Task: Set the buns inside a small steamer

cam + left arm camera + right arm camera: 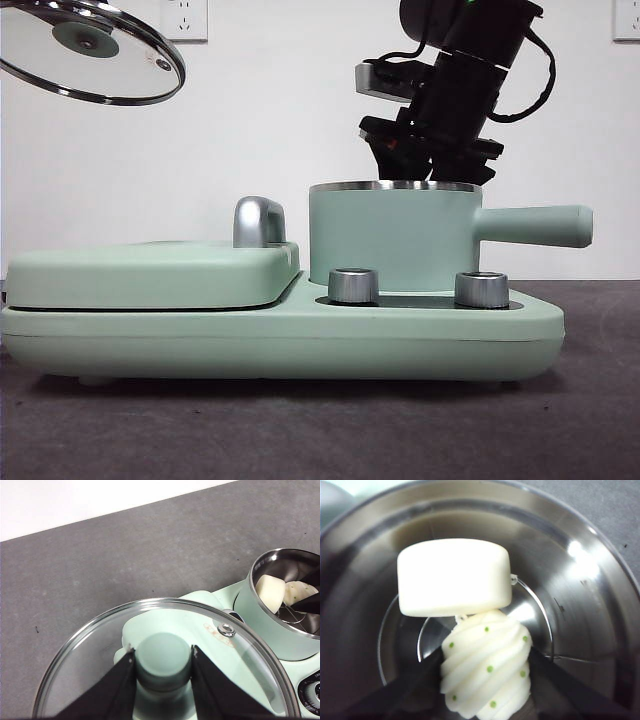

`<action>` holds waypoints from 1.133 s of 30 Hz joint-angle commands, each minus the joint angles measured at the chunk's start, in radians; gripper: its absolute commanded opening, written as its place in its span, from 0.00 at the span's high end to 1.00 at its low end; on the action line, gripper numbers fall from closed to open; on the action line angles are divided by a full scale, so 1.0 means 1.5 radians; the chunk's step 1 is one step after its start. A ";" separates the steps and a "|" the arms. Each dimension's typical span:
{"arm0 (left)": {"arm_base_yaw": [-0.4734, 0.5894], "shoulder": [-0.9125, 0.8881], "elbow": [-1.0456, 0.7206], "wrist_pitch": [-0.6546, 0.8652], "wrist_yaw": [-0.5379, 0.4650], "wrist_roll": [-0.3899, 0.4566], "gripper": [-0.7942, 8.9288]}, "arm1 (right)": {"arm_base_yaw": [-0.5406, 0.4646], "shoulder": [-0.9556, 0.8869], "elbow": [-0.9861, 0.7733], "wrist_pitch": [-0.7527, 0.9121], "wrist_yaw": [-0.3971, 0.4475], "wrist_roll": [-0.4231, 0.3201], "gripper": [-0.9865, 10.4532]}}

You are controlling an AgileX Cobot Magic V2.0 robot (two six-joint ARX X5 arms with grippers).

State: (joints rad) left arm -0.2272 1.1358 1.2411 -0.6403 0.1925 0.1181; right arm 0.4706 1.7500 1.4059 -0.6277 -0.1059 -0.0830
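**A:** While the right gripper [487, 680] hangs inside the small steamer [395, 240], what is between its jaws?

**B:** The ridged bun [487, 672], the one with green specks. The 2 jaws flank it on either side and appear to touch it, but they are opening to let it go. Its long axis runs straight out from the jaws, toward the steel floor and the wire rack.

**A:** And the smooth bun [454, 577]?

**B:** Already in the pot, lying just beyond the ridged one's tip and touching it. Its long axis runs across the jaws' line, so the 2 buns make a T.

**A:** So the coming move?

**B:** Probably finish the release and lift straight up; the ridged bun looks low enough, though I cannot tell whether it rests on the rack.

**A:** The left gripper [162, 672]?

**B:** Closed on the green knob of the glass lid [165, 655], held high over the flat griddle section [150, 275], clear of the steamer. The steamer's handle [535, 225] points away from the griddle, toward the base's far end on the worktop [300, 430].
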 commanded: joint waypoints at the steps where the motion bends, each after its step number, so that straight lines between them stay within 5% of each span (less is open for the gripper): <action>1: -0.002 -0.001 0.011 0.018 0.004 0.001 0.91 | 0.007 0.017 0.019 0.004 -0.002 -0.005 0.61; 12: -0.002 -0.001 0.011 0.018 0.004 0.001 0.91 | 0.011 -0.078 0.174 -0.191 -0.023 0.025 0.60; 17: -0.002 -0.001 0.011 0.018 0.004 0.001 0.91 | 0.034 -0.311 -0.073 0.013 0.002 0.032 0.60; 23: -0.002 -0.001 0.011 0.018 0.004 0.001 0.91 | 0.038 -0.521 -0.282 0.108 0.004 0.066 0.60; 34: -0.005 -0.001 0.011 0.006 0.026 0.001 0.91 | 0.038 -0.821 -0.459 0.023 0.043 0.083 0.60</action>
State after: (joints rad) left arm -0.2279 1.1358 1.2407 -0.6601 0.2150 0.1181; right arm 0.5217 0.5289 0.7116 -0.5854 -0.0483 0.0177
